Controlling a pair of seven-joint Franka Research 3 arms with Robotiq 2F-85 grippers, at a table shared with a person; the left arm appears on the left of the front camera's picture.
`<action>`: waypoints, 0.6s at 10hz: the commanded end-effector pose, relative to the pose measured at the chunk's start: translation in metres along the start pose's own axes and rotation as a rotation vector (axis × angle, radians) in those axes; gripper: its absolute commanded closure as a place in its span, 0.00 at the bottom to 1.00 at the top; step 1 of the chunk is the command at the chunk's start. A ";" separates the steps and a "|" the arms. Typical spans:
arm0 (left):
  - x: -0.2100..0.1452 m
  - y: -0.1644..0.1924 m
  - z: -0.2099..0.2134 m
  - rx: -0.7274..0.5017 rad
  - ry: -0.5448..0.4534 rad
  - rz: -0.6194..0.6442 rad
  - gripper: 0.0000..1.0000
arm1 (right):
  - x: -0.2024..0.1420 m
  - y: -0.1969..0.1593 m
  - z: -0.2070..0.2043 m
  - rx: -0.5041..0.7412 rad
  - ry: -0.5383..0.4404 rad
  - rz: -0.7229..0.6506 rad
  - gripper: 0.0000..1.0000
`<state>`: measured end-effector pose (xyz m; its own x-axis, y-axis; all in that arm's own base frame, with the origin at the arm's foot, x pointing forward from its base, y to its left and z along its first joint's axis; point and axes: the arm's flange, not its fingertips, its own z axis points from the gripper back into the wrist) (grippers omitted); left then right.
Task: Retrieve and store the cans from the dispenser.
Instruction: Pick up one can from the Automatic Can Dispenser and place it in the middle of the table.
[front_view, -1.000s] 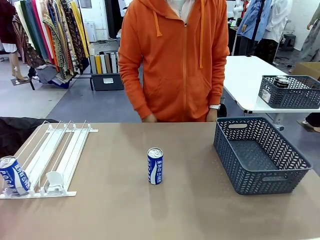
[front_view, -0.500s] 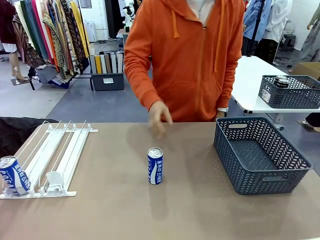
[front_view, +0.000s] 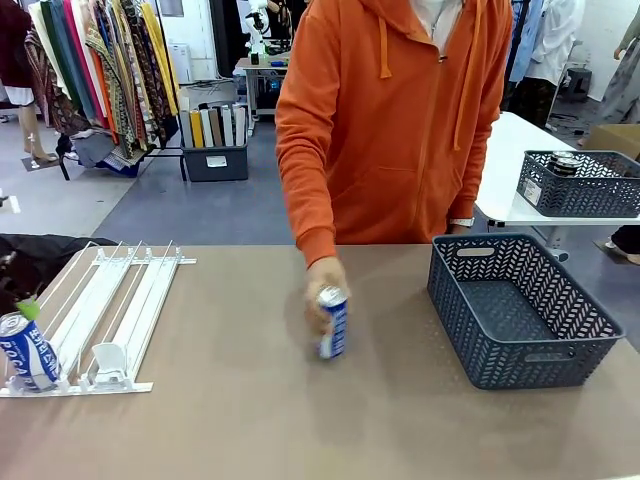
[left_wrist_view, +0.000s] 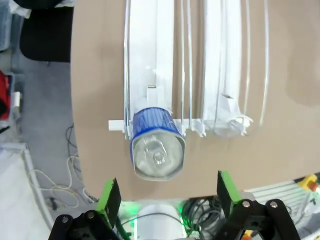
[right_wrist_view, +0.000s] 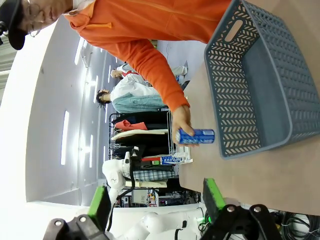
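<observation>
Brown table (front_view: 250, 420), matte. Beyond: grey floor, clothes rack (front_view: 100, 70), white side table (front_view: 490, 160) bearing second basket (front_view: 580, 182).

Versus a second ago: middle can (front_view: 333, 322) no longer standing upright alone, now tilted in person's hand (front_view: 322, 285) and shifted toward grey basket (front_view: 520, 310). Dispenser can (left_wrist_view: 156, 150) unmoved at near end of dispenser (front_view: 110, 310), left lane.

Left gripper (left_wrist_view: 167, 189) spread wide, that can's top ahead between fingers, apart. Right gripper (right_wrist_view: 155, 196) spread wide, holding nothing.
</observation>
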<state>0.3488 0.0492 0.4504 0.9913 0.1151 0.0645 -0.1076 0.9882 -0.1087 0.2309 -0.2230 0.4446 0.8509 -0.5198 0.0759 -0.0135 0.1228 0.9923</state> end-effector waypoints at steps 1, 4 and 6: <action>0.005 0.002 -0.015 0.054 -0.001 0.074 0.00 | 0.002 0.006 -0.001 0.017 -0.007 -0.011 0.00; 0.008 0.006 -0.033 0.014 0.050 0.079 0.00 | 0.002 0.006 -0.001 0.017 -0.007 -0.011 0.00; 0.012 0.005 -0.044 0.040 0.076 0.085 0.00 | 0.002 0.006 -0.001 0.017 -0.007 -0.011 0.00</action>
<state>0.3636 0.0529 0.4117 0.9844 0.1750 -0.0174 -0.1758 0.9799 -0.0947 0.2309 -0.2230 0.4446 0.8509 -0.5198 0.0759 -0.0135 0.1227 0.9923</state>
